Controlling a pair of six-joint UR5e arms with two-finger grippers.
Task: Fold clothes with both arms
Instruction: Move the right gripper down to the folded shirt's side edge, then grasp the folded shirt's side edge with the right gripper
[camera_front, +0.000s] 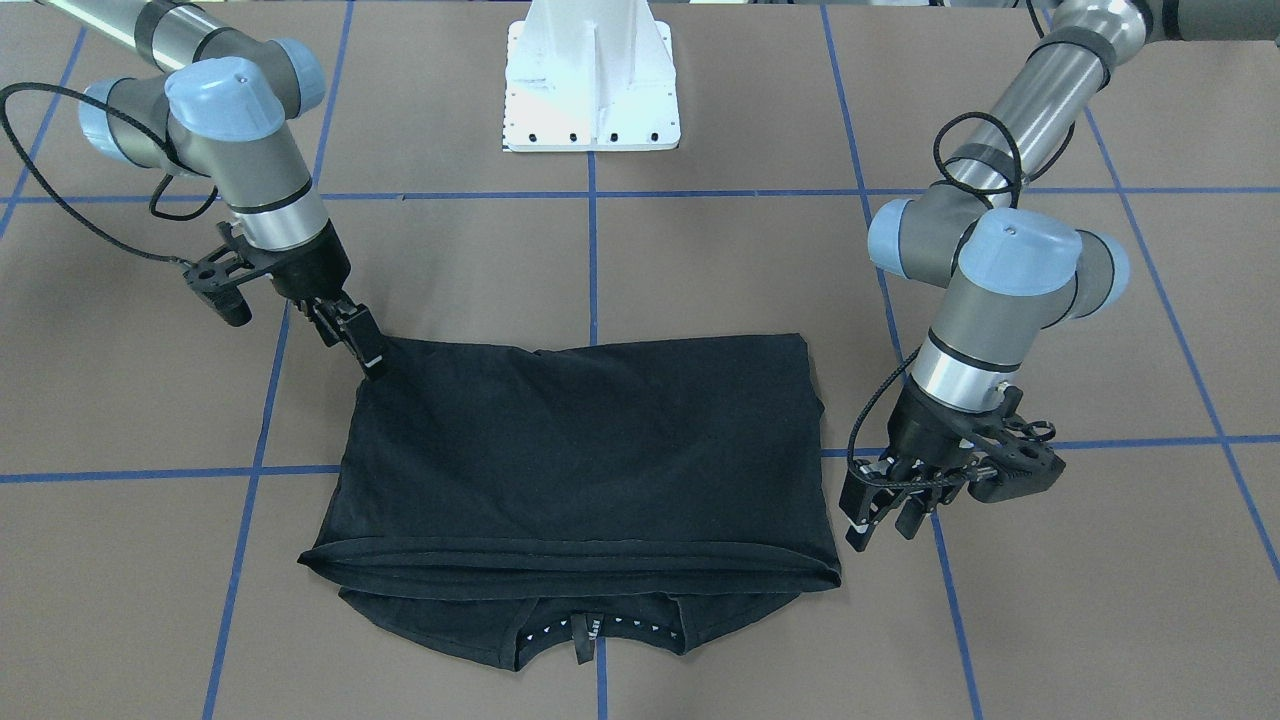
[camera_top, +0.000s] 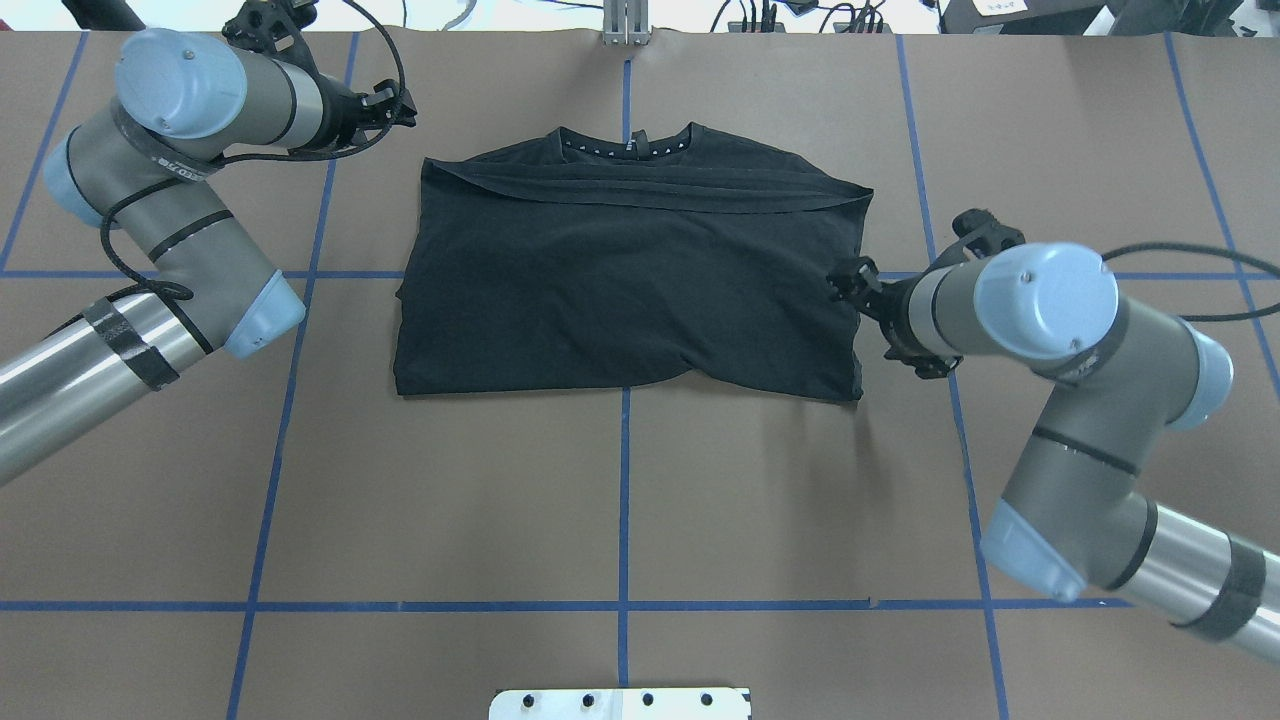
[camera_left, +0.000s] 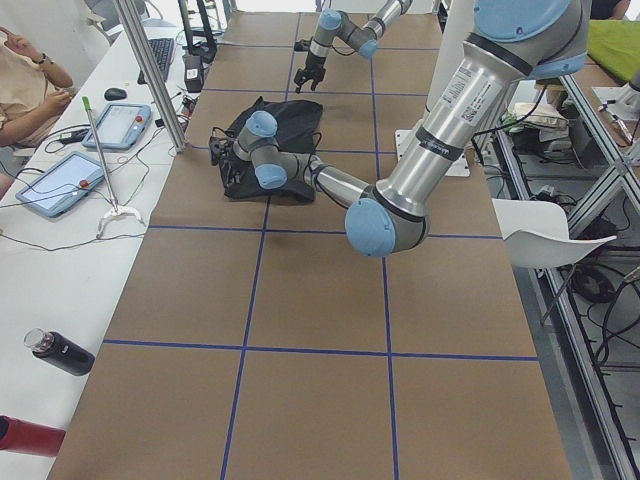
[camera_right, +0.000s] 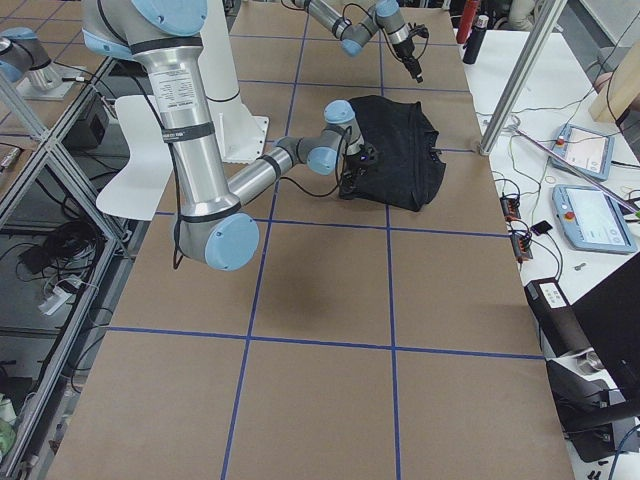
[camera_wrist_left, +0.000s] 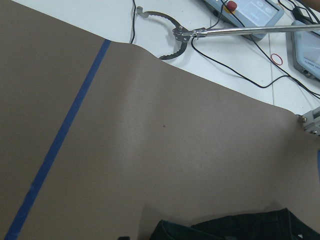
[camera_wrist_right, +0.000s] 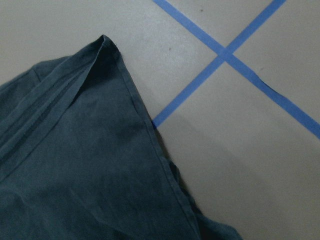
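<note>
The black T-shirt (camera_front: 580, 450) lies folded on the brown table, plain side up, its collar and label (camera_front: 585, 630) at the edge far from the robot. It also shows in the overhead view (camera_top: 620, 290) and both wrist views (camera_wrist_left: 235, 227) (camera_wrist_right: 75, 165). No logo shows. My left gripper (camera_front: 880, 525) hangs just off the shirt's far corner on my left, apart from the cloth, jaws apart and empty; it also shows from above (camera_top: 395, 105). My right gripper (camera_front: 352, 345) is at the shirt's near corner on my right, its fingertips at the cloth edge, jaws apart; the cloth there lies flat.
The white pedestal base (camera_front: 590, 90) stands at the table's robot side. Blue tape lines (camera_top: 624, 500) grid the table. Beyond the far edge is a white desk with tablets (camera_left: 60, 180), a metal grabber tool (camera_wrist_left: 172, 37) and bottles (camera_left: 60, 352). A person (camera_left: 25, 80) sits there.
</note>
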